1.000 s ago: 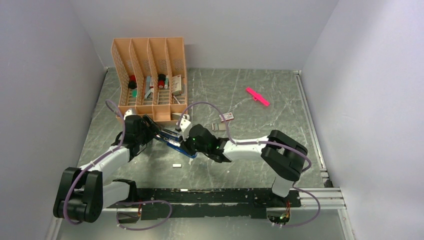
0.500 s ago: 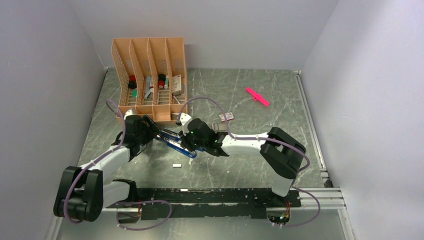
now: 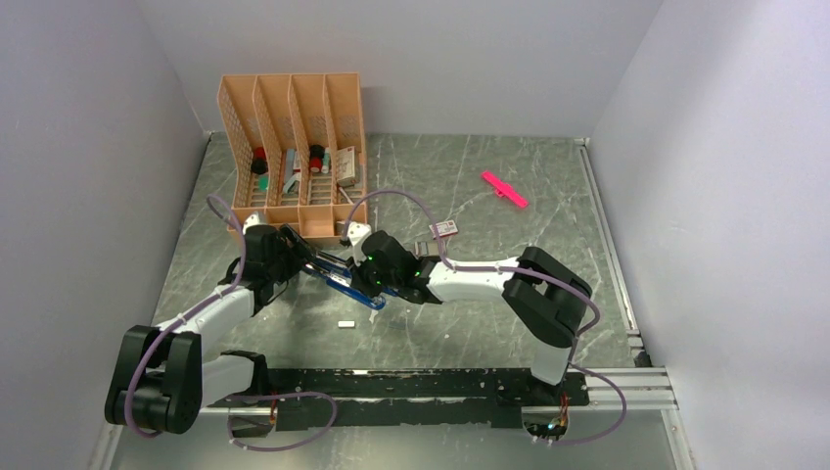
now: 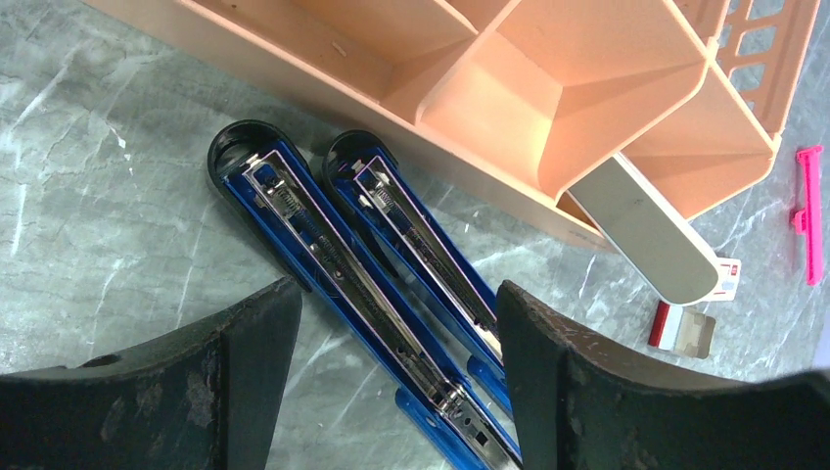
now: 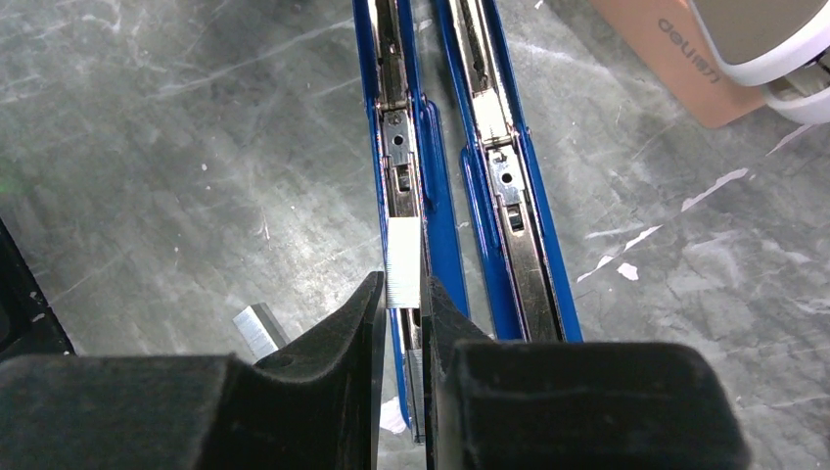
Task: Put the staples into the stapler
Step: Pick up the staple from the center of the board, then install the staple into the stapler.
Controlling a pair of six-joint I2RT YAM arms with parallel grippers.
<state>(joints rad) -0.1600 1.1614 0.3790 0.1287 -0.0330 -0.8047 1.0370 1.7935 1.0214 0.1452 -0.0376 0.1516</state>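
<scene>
We see 2 blue staplers (image 3: 338, 279) lying open left of the tabletop's (image 3: 470, 176) middle, just in front of the orange desk organizer (image 3: 294, 108) that stands at the far left corner. They lie side by side in a narrow V with their metal channels facing up.

Our left hand (image 4: 396, 304) stands wide, 1 finger on either side of the 2 staplers and gripping nothing.

Our right hand (image 5: 403, 294) is narrow, pinching a short strip of staples (image 5: 403, 262) over 1 open channel. We cannot tell whether the strip touches the channel.

A loose staple strip (image 3: 345, 323) lies toward the near edge. The pink-and-white staple box (image 3: 444, 228) sits near the middle, and a pink plastic stick (image 3: 504, 189) lies toward the far right corner.
</scene>
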